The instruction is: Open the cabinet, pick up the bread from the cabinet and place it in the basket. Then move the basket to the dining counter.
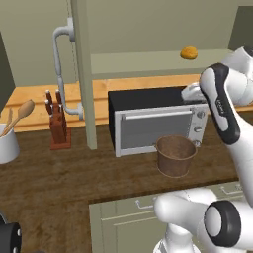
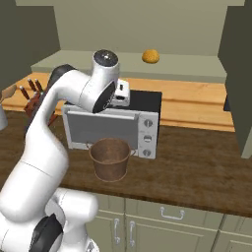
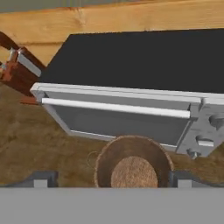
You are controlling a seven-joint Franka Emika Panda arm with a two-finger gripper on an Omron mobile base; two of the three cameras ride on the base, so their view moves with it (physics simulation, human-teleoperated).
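Hand view: gripper [image 3: 111, 183] jaws spread wide, empty, above the basket [image 3: 133, 166]; bread [image 2: 150, 56] sits on the cabinet [image 2: 147, 69] shelf's middle.

A dark brown wooden worktop [image 1: 59, 178] fills the middle of the frame. A silver toaster oven [image 1: 153, 121] with a black top stands on it. At the left is a knife block [image 1: 58, 126] and a white pot of wooden spoons [image 1: 9, 141]. Behind runs a light orange wooden ledge [image 2: 197, 101]. The wall [image 2: 147, 24] above is dull green. Grey-green cupboard doors [image 2: 162, 226] show at the bottom.
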